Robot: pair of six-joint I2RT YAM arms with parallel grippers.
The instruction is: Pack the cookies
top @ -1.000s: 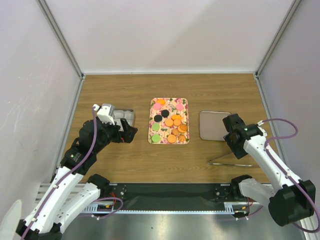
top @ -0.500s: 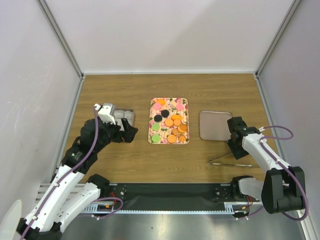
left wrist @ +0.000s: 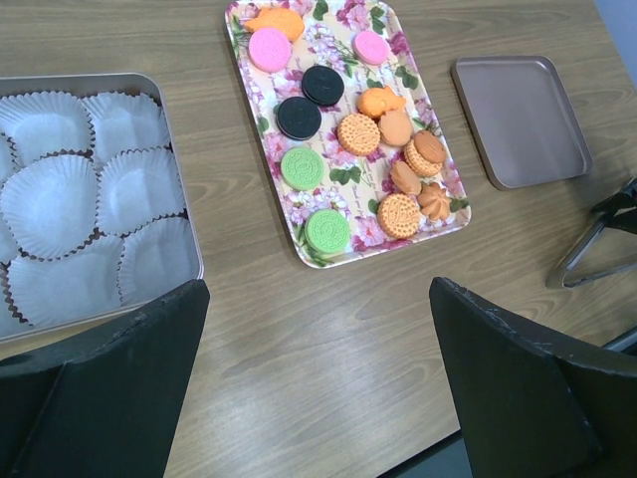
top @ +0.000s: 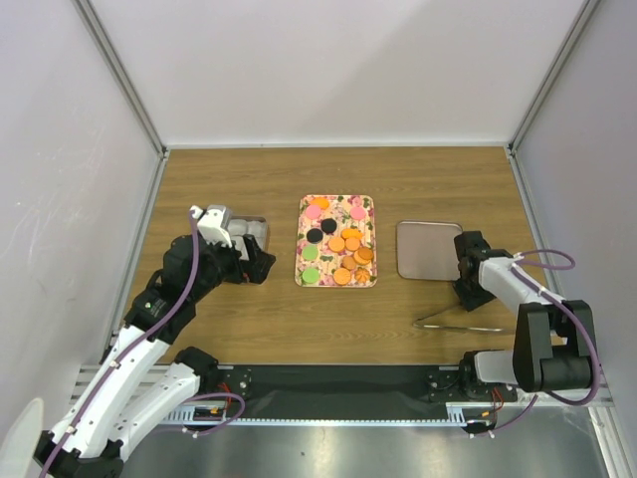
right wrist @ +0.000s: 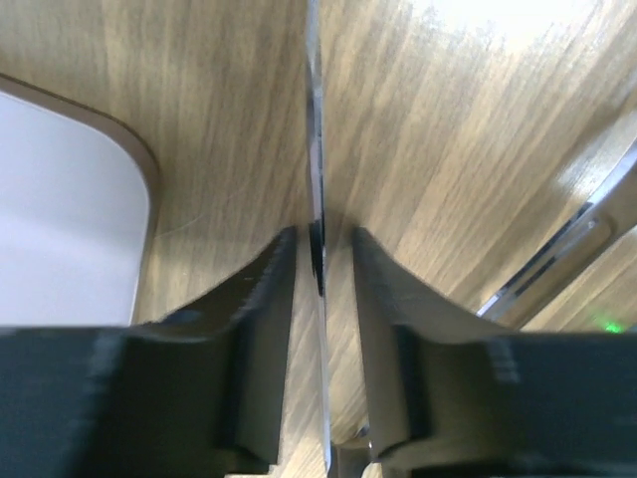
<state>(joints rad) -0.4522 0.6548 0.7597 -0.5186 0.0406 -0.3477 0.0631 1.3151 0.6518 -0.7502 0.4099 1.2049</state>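
Dozen-odd orange, pink, green, black cookies; left tool apart; right tool closing

The table is matt wood-grain, the lid dull metal, the cups pleated paper.

The left arm and right arm are white with black joints. A thin purple cable runs along each. The jaws are black.
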